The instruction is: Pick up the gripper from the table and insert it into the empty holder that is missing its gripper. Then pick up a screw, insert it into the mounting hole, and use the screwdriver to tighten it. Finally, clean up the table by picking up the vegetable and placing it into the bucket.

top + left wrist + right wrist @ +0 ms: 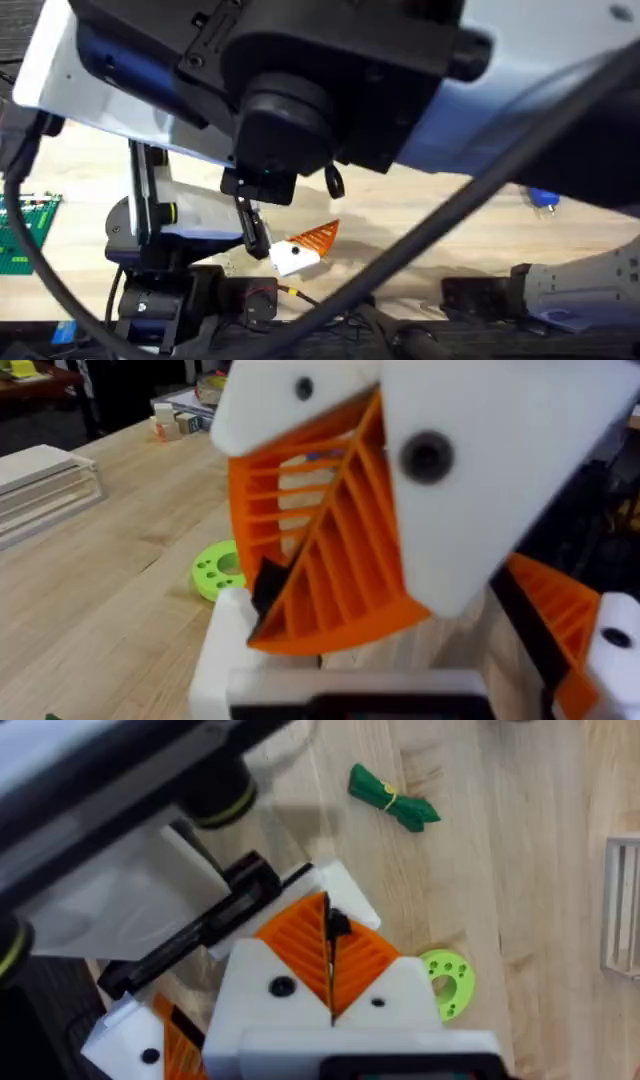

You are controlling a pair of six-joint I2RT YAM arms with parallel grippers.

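My right gripper has white fingers with orange ribbed pads. It is shut on a small black piece, seemingly the screw. Its tip sits right at the left arm's jaw. My left gripper is open, its fingers wide apart. One white finger mount, the holder, lies just under that tip. The other finger carries an orange pad. The dark green vegetable lies on the wood beyond both grippers. A blue piece, likely the screwdriver, lies at the right. The bucket, a pale slatted crate, is at the table's side.
A bright green ring disc lies on the table beside the grippers. A pale slatted crate stands at one side. A green studded plate sits at the far left. The right arm hangs large and dark under the overhead camera.
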